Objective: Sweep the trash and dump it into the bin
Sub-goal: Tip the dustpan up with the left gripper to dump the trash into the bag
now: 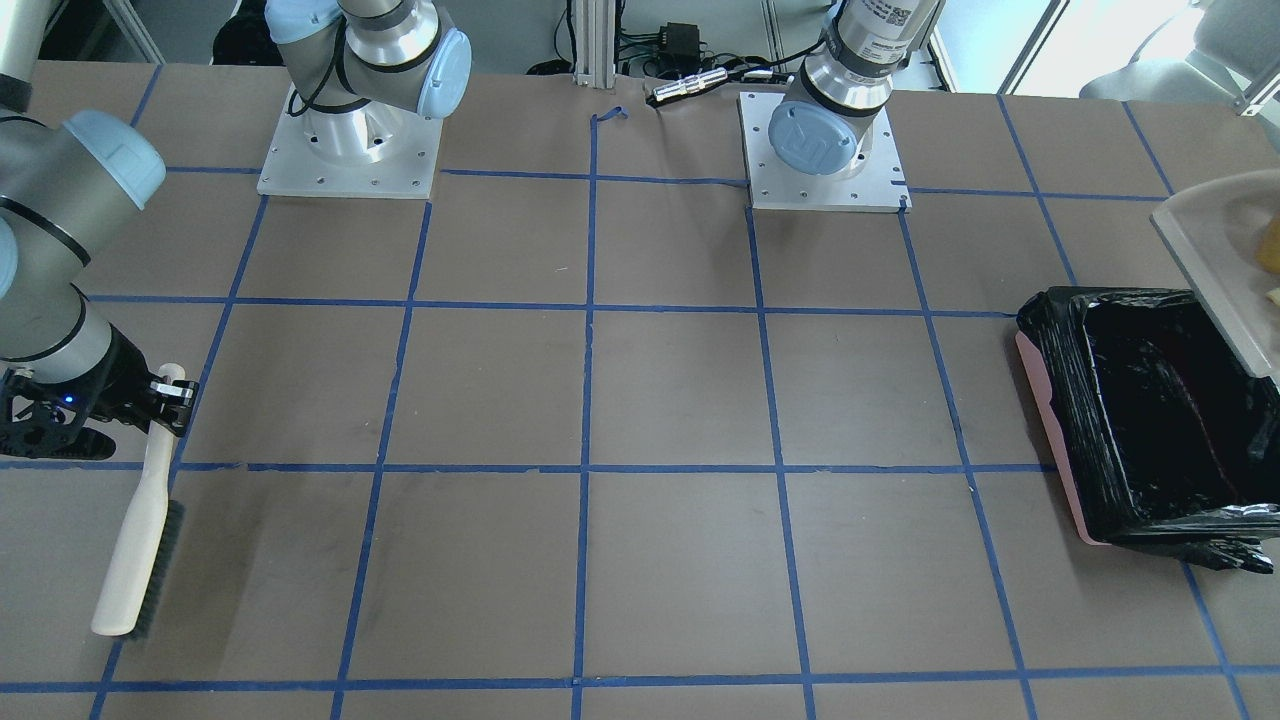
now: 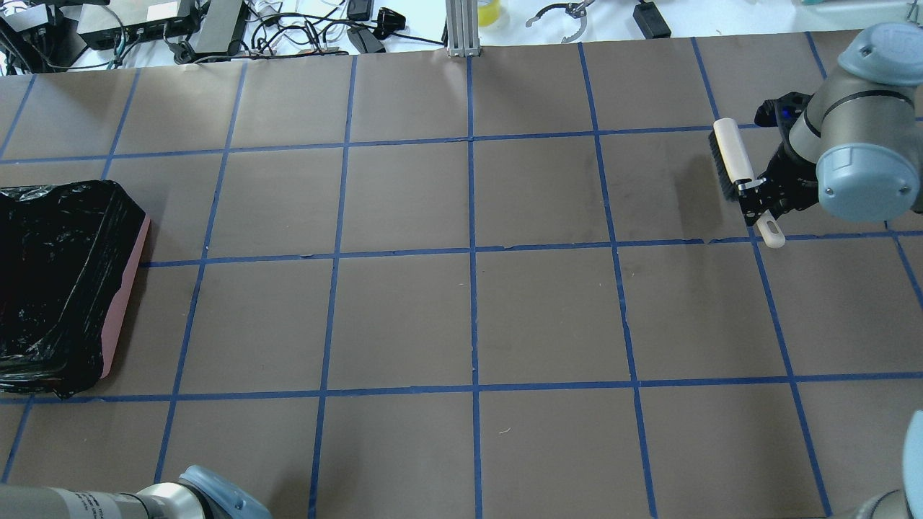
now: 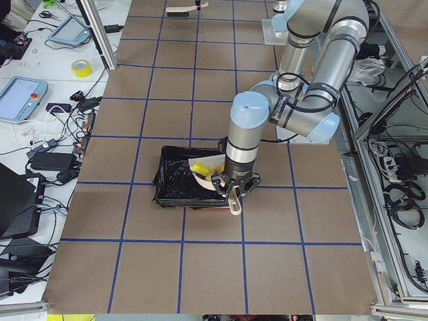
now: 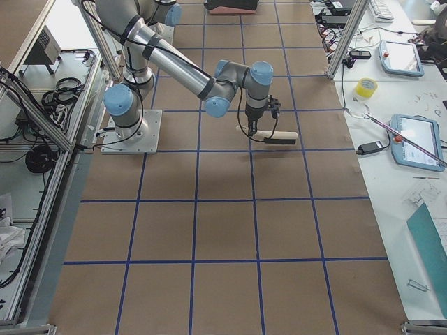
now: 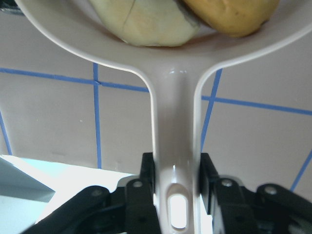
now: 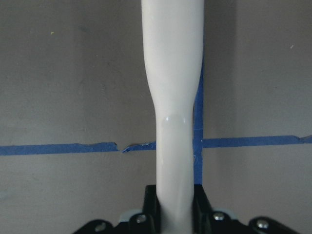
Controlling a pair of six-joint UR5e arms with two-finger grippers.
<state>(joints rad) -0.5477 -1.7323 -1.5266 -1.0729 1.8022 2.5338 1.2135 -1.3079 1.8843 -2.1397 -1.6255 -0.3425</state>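
Note:
My left gripper [image 5: 176,180] is shut on the handle of a white dustpan [image 5: 170,58] and holds it tilted over the bin [image 1: 1045,425], a pink-sided box lined with a black bag [image 2: 126,288]. In the pan lie a pale cream piece [image 5: 146,24] and an orange-brown lump [image 5: 234,14]. The exterior left view shows a yellow wedge [image 3: 199,168] in it too. The pan's edge shows at the right of the front view [image 1: 1215,250]. My right gripper [image 2: 757,198] is shut on the handle of a white brush [image 2: 732,162], with its dark bristles down by the table [image 1: 140,540].
The brown table carries a blue tape grid [image 2: 472,252]. Cables and devices crowd the far edge [image 2: 216,29]. The two arm bases [image 1: 350,150] stand on the robot's side.

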